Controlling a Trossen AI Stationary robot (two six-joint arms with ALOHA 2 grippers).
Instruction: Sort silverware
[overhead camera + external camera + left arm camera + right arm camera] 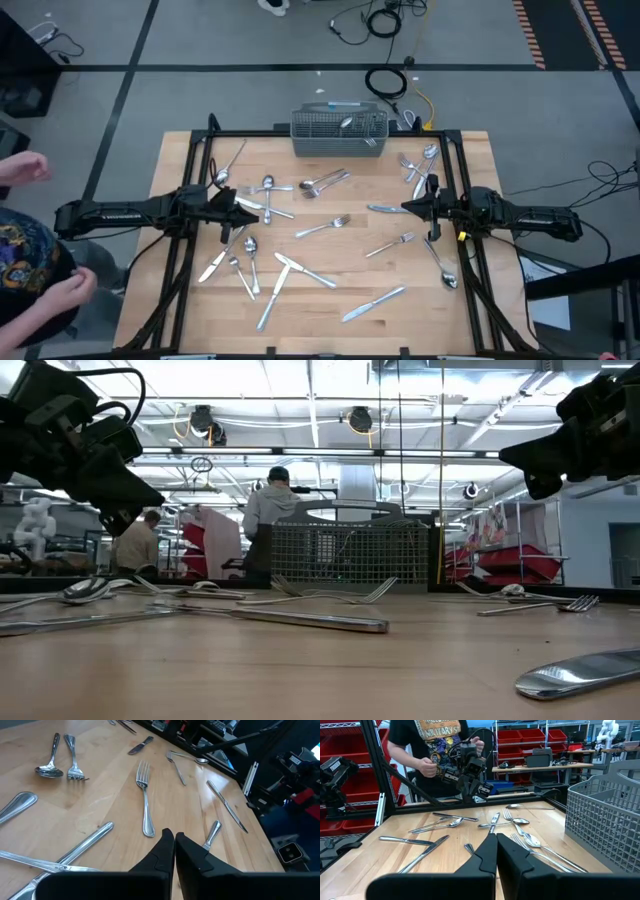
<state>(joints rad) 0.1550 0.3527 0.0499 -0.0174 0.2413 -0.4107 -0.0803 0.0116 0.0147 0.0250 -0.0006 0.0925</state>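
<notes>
The silverware lies scattered flat over the wooden table (330, 330): forks (322, 227), knives (375, 303) and spoons (445, 270). More forks (145, 795) and a spoon (50, 757) show in the left wrist view. My left gripper (258, 207) (174, 842) hangs shut above the table's left half, pointing toward the right. My right gripper (405, 208) (496, 842) hangs shut above the right half, pointing toward the left. Both are clear of the silverware, with nothing between the fingers. In the low view they show high up at left (140, 500) and right (515, 457).
A grey wire-mesh basket (340, 132) (350, 555) (605, 815) stands at the middle of the far edge, with a shiny piece (345, 123) in it. Black frame bars (200, 180) run along the table's sides. A person (25, 168) (430, 740) stands beyond the left edge.
</notes>
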